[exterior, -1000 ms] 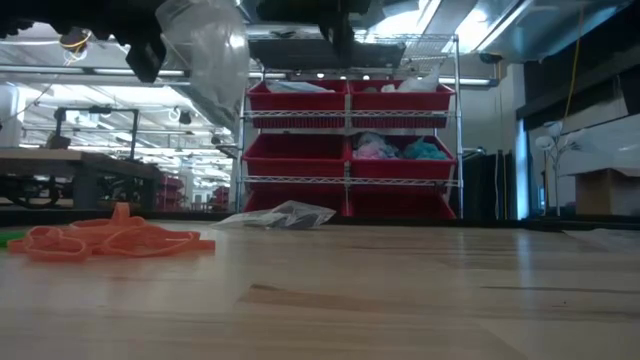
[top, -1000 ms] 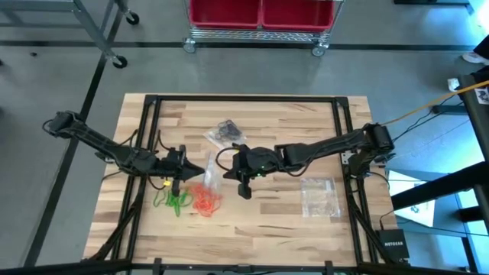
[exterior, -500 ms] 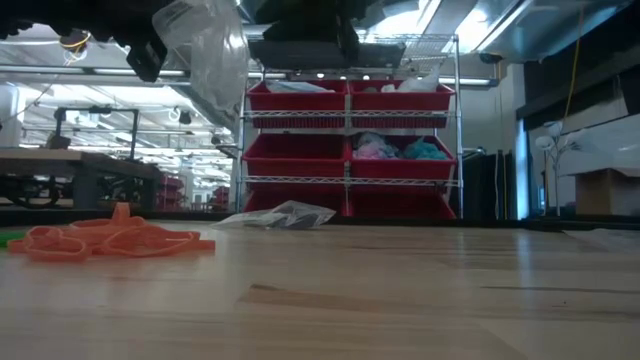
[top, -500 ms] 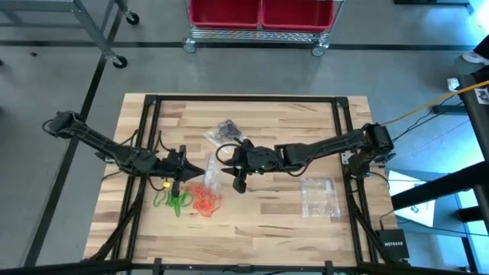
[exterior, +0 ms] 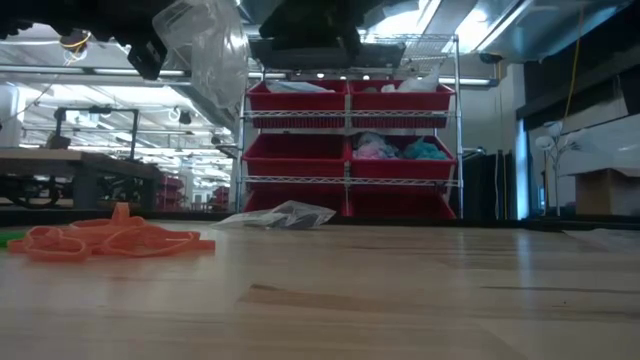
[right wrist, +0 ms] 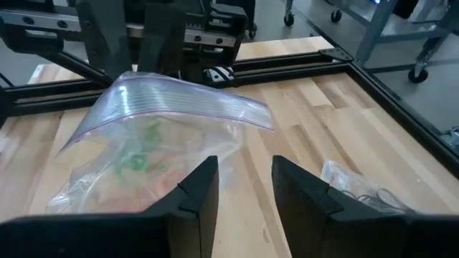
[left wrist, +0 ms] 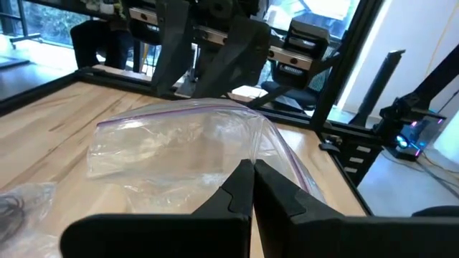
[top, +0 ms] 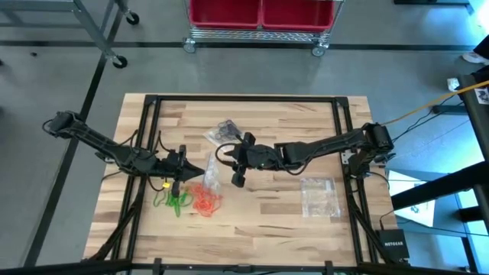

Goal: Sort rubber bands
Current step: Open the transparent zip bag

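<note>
High view: orange-red rubber bands (top: 205, 200) heaped on the desk (top: 267, 221) just below and left of centre, green rubber bands (top: 174, 201) just beside them toward the frame's left, black rubber bands (top: 224, 131) already inside a clear pouch above centre. Over the two loose heaps, lifted off the wood, the held bag (top: 202, 169), pinched at one edge by the left jaws, which reach in from the frame's left and are closed tight on the plastic. Opposite, from the frame's right, the right jaws: partly parted, gripping nothing, near the bag's free side and apparently not touching it. Spare bag (top: 318, 195) flat at lower right, well apart from both arms. Right wrist view: held bag (right wrist: 165, 122) mostly left of the gap between the two fingers (right wrist: 193, 193), its purple zip strip running crosswise to the line of approach, only the strip's right end ahead of the gap, green and orange blurs showing through the film, most likely the heaps beneath. Low view: held bag (exterior: 205, 50) hanging at upper left, orange-red rubber bands (exterior: 110, 240) lying on the desk at lower left, clear air between. Judged from this: free lip of the bag nearer the right arm, so taking that lip probably falls to the right jaws, moving toward the frame's left; loose bands below and between both jaws, none gripped yet.
</note>
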You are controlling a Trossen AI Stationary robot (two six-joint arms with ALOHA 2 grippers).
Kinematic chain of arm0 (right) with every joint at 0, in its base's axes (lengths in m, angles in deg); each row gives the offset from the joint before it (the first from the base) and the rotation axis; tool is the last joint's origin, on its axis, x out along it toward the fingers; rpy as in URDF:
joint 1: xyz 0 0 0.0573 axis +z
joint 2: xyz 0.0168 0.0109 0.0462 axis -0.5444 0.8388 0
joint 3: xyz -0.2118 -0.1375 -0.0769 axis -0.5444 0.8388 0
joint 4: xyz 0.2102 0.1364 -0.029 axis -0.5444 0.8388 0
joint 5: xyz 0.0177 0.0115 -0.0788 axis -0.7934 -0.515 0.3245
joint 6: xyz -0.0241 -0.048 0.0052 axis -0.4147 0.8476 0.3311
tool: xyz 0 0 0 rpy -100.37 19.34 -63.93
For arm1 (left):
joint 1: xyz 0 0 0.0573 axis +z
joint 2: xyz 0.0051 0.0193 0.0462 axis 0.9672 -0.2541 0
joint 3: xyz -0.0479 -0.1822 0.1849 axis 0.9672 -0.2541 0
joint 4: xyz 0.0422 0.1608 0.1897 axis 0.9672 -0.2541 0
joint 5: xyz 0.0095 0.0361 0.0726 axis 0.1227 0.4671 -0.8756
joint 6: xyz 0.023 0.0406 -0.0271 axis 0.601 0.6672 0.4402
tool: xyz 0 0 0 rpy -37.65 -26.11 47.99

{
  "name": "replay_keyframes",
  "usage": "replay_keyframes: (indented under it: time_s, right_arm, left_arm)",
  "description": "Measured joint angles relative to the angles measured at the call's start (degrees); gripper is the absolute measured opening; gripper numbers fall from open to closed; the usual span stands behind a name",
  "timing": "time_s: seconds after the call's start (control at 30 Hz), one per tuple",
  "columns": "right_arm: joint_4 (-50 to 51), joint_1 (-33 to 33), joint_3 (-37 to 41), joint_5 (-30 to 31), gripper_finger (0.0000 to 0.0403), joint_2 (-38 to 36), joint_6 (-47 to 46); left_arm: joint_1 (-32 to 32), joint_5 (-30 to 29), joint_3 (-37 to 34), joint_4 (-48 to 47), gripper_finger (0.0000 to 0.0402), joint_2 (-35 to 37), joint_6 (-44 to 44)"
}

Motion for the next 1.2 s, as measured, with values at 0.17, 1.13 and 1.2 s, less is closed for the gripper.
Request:
replay_keyframes:
  time_s: [0.17,1.13,1.2]
  right_arm:
    - [0.0,0.0,0.0,-1.2,0.0122,0.0,0.0]
    - [0.0,0.0,0.0,-2.6,0.0122,0.0,0.2]
    - [0.0,0.0,0.0,-2.6,0.0122,0.0,0.5]
  left_arm:
    - [0.0,0.0,0.0,0.1,0.0000,0.0,0.0]
    - [0.0,0.0,0.0,0.5,0.0000,0.0,-1.1]
    - [0.0,0.0,0.0,0.5,0.0000,0.0,-3.0]
